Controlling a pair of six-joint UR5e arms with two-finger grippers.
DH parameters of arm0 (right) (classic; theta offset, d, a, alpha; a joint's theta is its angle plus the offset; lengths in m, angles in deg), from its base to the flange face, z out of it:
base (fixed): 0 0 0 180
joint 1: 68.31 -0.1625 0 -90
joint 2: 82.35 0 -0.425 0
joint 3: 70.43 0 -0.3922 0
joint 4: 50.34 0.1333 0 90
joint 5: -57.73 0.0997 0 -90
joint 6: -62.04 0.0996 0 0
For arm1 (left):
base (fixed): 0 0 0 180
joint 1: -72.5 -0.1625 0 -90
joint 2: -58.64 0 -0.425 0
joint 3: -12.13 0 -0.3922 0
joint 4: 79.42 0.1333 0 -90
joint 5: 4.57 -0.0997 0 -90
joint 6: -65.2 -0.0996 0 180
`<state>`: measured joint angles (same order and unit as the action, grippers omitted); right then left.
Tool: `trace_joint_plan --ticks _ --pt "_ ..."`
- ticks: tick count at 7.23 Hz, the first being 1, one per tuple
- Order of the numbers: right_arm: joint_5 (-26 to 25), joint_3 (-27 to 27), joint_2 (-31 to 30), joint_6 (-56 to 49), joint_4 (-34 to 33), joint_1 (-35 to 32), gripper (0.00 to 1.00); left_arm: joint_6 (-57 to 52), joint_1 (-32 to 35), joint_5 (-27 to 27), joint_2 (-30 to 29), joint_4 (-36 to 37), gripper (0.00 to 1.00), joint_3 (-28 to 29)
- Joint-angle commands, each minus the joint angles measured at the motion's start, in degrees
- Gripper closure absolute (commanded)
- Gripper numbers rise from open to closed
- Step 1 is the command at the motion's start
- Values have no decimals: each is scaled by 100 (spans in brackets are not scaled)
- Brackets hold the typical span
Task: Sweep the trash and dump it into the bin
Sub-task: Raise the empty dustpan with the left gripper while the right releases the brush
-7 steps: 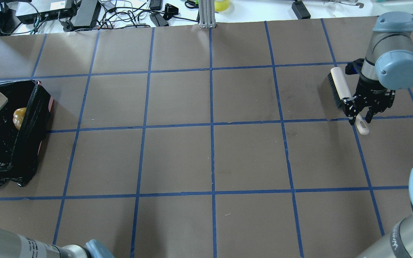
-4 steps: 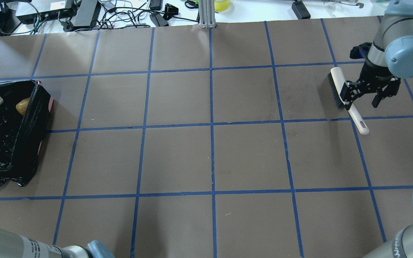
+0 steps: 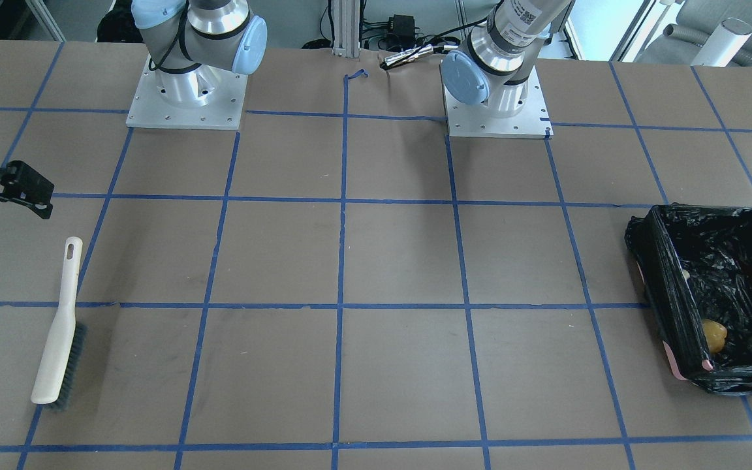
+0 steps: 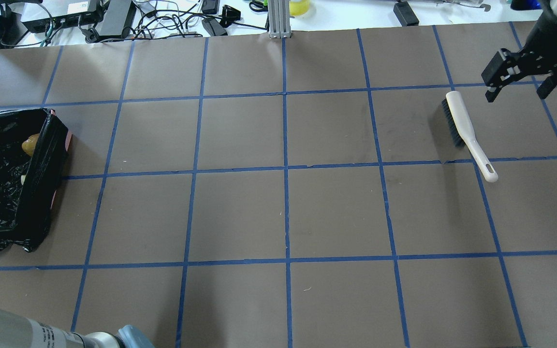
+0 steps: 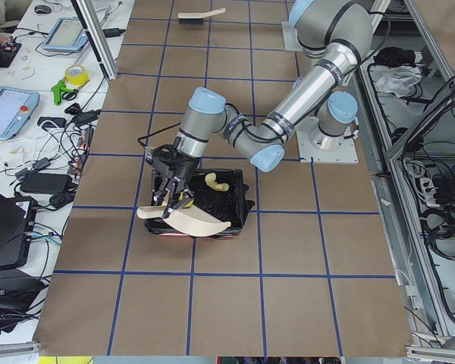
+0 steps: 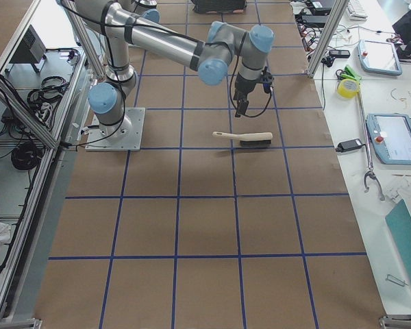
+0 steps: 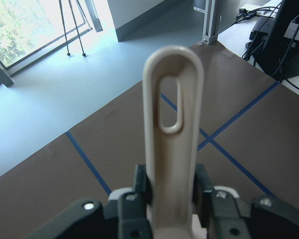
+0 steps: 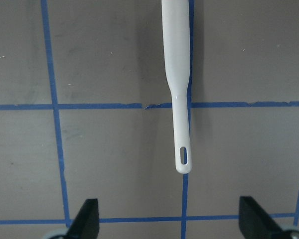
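Now brush (image 4: 467,133) lies flat on brown blue-gridded worktop (image 4: 283,212), right pincer (image 4: 517,92) spread, raised near it, left pincer (image 7: 172,191) pinching dustpan (image 7: 172,124) over bin (image 4: 46,150), cables (image 4: 162,19) past far edge.

The bin (image 4: 42,153) stands at the bench's (image 4: 283,212) left end, the lump (image 4: 30,144) in it and the dustpan (image 5: 201,221) over it in the left pincer (image 5: 171,200); the brush (image 4: 466,131) lies at the right end, near the right pincer (image 4: 518,86).
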<state>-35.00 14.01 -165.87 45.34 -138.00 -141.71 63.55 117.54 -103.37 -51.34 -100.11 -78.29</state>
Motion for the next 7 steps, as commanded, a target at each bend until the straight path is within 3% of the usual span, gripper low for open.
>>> trace_joint_plan --ticks 1,2,5,7 --pt "106 -671 -129 655 755 -697 1 -72 118 19 115 -169 100 -3" --pt "272 -753 -147 1164 881 -1119 1 -151 285 -7 221 -416 100 93" --pt "291 -675 -322 1871 882 -1800 5 -1149 628 -25 301 55 100 103" --pt "308 -526 -349 2038 734 -1809 5 -1784 647 -16 135 1238 100 16"
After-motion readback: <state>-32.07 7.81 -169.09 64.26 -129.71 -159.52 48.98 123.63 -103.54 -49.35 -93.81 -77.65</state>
